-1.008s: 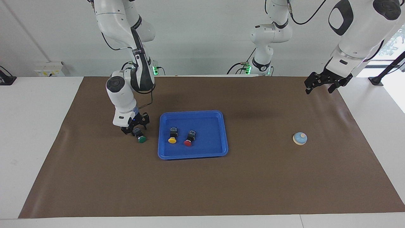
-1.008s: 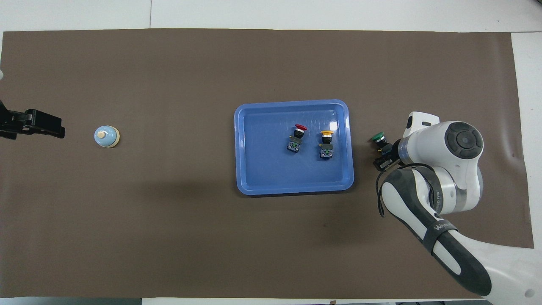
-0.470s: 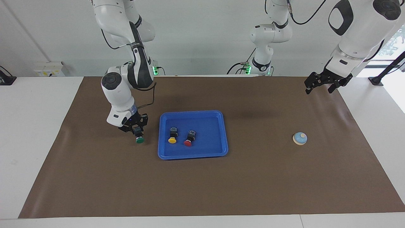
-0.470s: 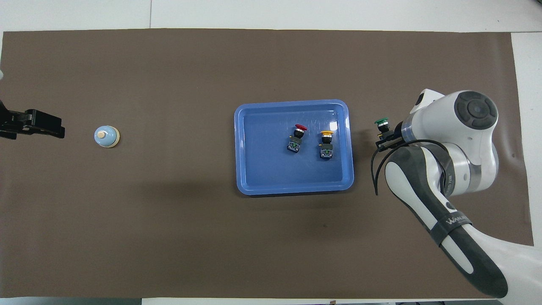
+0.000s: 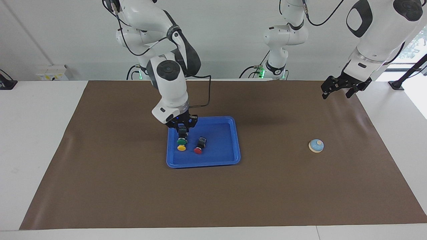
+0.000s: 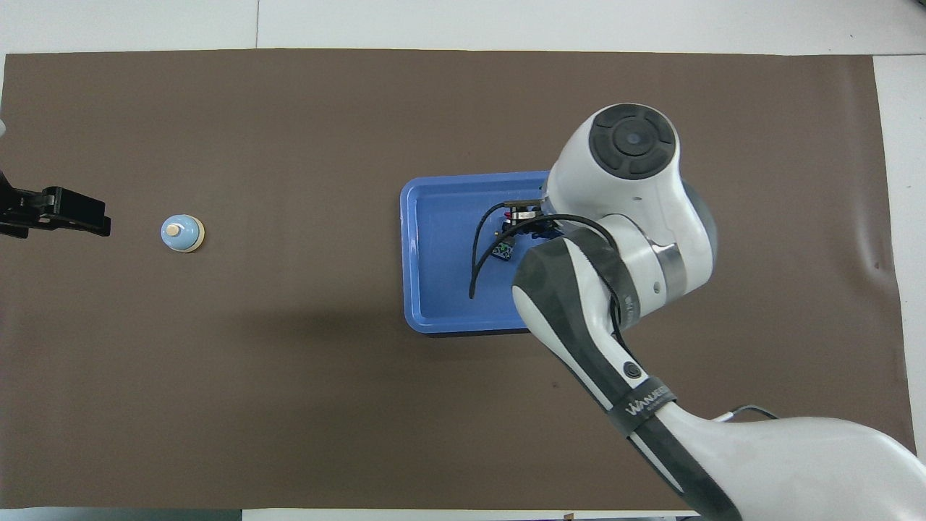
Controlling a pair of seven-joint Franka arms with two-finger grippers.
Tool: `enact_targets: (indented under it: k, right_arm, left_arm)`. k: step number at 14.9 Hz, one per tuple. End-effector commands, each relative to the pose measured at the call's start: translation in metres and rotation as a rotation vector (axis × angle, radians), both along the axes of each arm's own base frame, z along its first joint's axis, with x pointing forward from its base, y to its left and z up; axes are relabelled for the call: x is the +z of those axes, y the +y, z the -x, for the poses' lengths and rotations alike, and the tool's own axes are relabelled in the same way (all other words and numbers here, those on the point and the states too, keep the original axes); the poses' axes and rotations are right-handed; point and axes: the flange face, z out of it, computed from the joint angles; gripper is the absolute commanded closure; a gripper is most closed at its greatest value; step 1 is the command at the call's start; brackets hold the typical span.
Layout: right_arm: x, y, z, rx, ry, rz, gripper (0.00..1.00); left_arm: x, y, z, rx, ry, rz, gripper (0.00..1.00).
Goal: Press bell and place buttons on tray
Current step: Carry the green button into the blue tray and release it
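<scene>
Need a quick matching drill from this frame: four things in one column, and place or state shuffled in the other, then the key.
Things
1. green button
2. red button
3. bell
4. left gripper

Place or state
A. on the brown mat toward the left arm's end
B. lying in the blue tray
C. open, waiting in the air
D. held in the right gripper over the tray

Pairs: 1-D, 2-B, 3-A, 4-C

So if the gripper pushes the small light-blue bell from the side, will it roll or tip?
The light-blue dome bell probably slides rather than rolls: it sits flat on a wide cream base. Tipping seems unlikely, since it looks low and squat. The rounded dome may let fingers slip off.
</scene>
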Motion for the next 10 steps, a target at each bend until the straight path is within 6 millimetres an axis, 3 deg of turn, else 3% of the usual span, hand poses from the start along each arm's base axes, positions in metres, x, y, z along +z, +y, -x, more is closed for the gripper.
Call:
enact_targets:
  k: [1, 3, 5, 7, 10]
  right_arm:
    - [-0.033, 0.055, -0.016, -0.071, 0.023, -0.003, 1.00]
    - [-0.044, 0.074, -0.015, -0.100, -0.009, -0.037, 1.00]
    - [-0.055, 0.080, -0.017, -0.124, -0.012, -0.086, 1.00]
    - [-0.076, 0.104, -0.006, -0.109, 0.002, -0.091, 1.00]
    - [-0.086, 0.104, -0.007, -0.114, -0.006, -0.079, 1.00]
  left_arm:
    - [0.003, 0.002, 0.000, 0.011, -0.008, -0.009, 0.00]
    - [0.003, 0.002, 0.000, 0.011, -0.008, -0.009, 0.00]
    - [0.003, 0.001, 0.000, 0.010, -0.008, -0.009, 0.00]
    - [0.003, 0.002, 0.000, 0.011, -0.008, -0.009, 0.00]
    - [0.003, 0.001, 0.000, 0.010, -0.008, -0.009, 0.00]
